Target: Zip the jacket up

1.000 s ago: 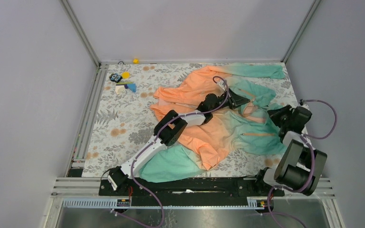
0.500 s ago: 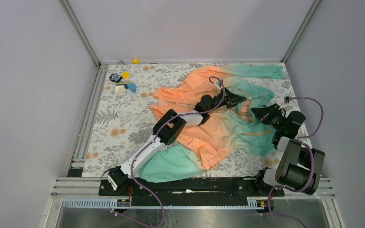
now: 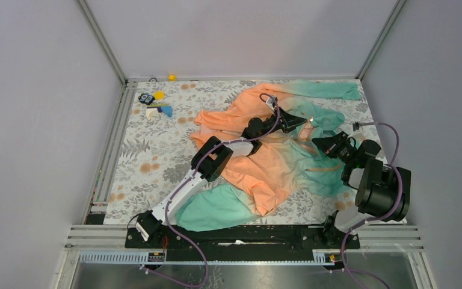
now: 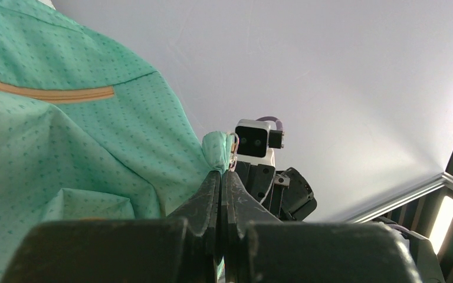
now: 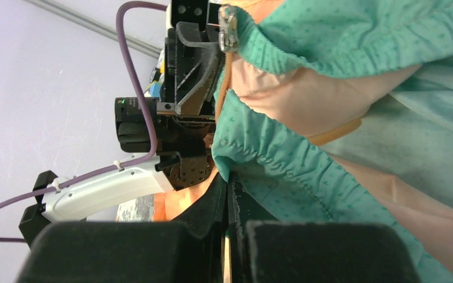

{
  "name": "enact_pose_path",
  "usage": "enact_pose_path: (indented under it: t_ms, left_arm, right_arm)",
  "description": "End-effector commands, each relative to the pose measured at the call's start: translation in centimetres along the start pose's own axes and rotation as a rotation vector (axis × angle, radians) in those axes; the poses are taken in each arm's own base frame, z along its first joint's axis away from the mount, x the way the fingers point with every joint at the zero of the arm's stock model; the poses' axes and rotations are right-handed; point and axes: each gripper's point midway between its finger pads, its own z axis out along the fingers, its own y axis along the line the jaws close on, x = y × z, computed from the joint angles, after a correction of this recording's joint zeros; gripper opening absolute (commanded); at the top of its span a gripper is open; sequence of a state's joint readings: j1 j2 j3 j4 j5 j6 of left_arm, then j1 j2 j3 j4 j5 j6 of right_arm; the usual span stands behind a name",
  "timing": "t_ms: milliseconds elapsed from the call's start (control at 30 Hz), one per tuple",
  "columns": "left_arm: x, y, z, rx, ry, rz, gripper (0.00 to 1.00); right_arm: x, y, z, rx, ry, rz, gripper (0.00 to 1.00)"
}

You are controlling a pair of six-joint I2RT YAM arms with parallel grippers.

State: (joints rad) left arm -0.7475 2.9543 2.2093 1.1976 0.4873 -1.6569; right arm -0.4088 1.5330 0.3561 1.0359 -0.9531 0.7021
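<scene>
The jacket (image 3: 264, 162) lies crumpled on the floral table, orange toward the left and mint-teal toward the right. My left gripper (image 3: 301, 122) is shut on a bunched teal hem corner (image 4: 215, 150), with the metal zipper slider (image 4: 233, 154) beside it, held raised. My right gripper (image 3: 323, 143) sits just right of it and is shut on the other teal hem edge (image 5: 253, 159). In the right wrist view the left gripper's fingers (image 5: 191, 65) hold the hem with the zipper slider (image 5: 227, 28) and an orange zipper tape (image 5: 221, 82) below it.
Several small colourful toys (image 3: 155, 103) lie at the back left of the table, and a yellow piece (image 3: 171, 77) sits at the back edge. A teal sleeve (image 3: 331, 90) stretches along the back right. Grey walls and metal rails enclose the table.
My right gripper swung left from the table's right edge to the hem beside my left gripper. My left gripper shifted slightly back and left with the hem corner.
</scene>
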Motion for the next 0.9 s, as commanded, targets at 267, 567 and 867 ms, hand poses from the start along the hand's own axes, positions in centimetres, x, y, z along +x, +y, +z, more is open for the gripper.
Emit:
enact_pose_path:
  t_ms: [267,567,867]
  left_arm:
    - [1.6,-2.2,-0.5,0.111,0.073,-0.019,0.0]
    - [2.0,-2.3,-1.0,0.125,0.094,-0.064,0.0]
    - [2.1,-2.0,-0.8,0.124,0.084,-0.085,0.0]
  right_arm:
    - [-1.2,2.2,1.0,-0.095,-0.008,-0.166,0.0]
    - [-1.1,2.0,1.3,-0.107,-0.001,-0.153,0.04]
    - [-1.4,0.1,2.4,-0.04,-0.016,-0.078,0.31]
